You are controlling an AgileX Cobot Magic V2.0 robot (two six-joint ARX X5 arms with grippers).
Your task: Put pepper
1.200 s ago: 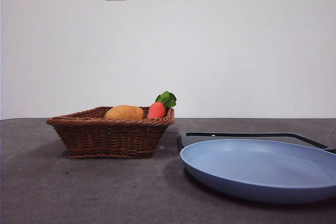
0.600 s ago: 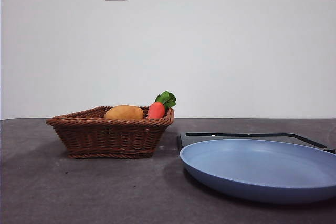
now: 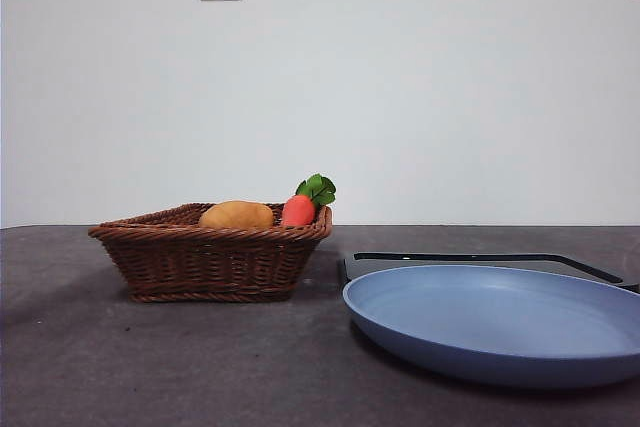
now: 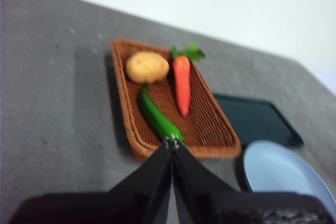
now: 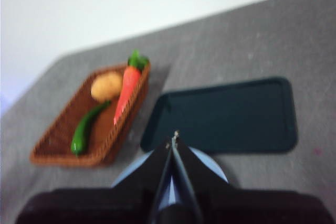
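Woven brown wicker basket (image 4: 210,129): holds a long glossy dark green pepper (image 4: 155,115) lying flat beside a tan potato (image 4: 147,66) and an orange-red carrot (image 4: 181,83) (leafy end up). Left gripper (image 4: 172,144): jaws pressed together, empty, short of the basket. Right gripper (image 5: 175,137): jaws closed, empty, short of the blue round plate (image 5: 212,167) and black tray (image 5: 226,115).

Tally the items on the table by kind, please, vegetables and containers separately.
Vegetables: 3, all in the basket: pepper, carrot, potato
Containers: 3: wicker basket, blue plate, dark tray
Total: 6
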